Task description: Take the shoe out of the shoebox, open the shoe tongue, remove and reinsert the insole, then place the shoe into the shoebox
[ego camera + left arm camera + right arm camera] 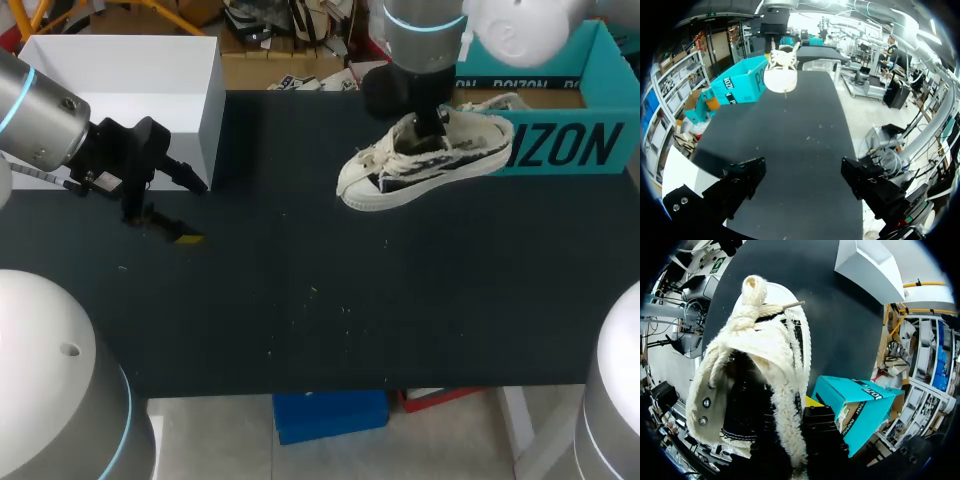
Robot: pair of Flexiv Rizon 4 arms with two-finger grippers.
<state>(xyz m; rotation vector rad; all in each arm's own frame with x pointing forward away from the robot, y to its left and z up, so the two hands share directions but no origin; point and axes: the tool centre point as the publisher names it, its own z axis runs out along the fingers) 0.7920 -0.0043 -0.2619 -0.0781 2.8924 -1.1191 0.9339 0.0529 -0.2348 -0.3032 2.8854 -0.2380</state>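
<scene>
One shoe [420, 168] is out of the shoebox [565, 150]. In the head view it is held up above the tabletop [350, 300] in the upper middle of the frame, toe pointing left and heel right up against the teal box front in the upper right. I can't tell whether heel and box touch.

My right gripper [432, 122] comes straight down into the shoe's opening. The right wrist view shows only thick cream laces, the collar and a dark interior, but the gripper is shut and has hold of the shoe.

My left gripper [805, 182] is wide open with nothing in it. It hangs well above the tabletop at the left of the head view, just in front of a white box [205, 115] and well apart from the shoe.

By my reading, the first step is done, since the shoe is clear of the box. The laces look bunched and knotted over the tongue, and I can't see the insole, so I'd count opening the tongue and the insole work as unconfirmed. Putting the shoe into the box is left.
</scene>
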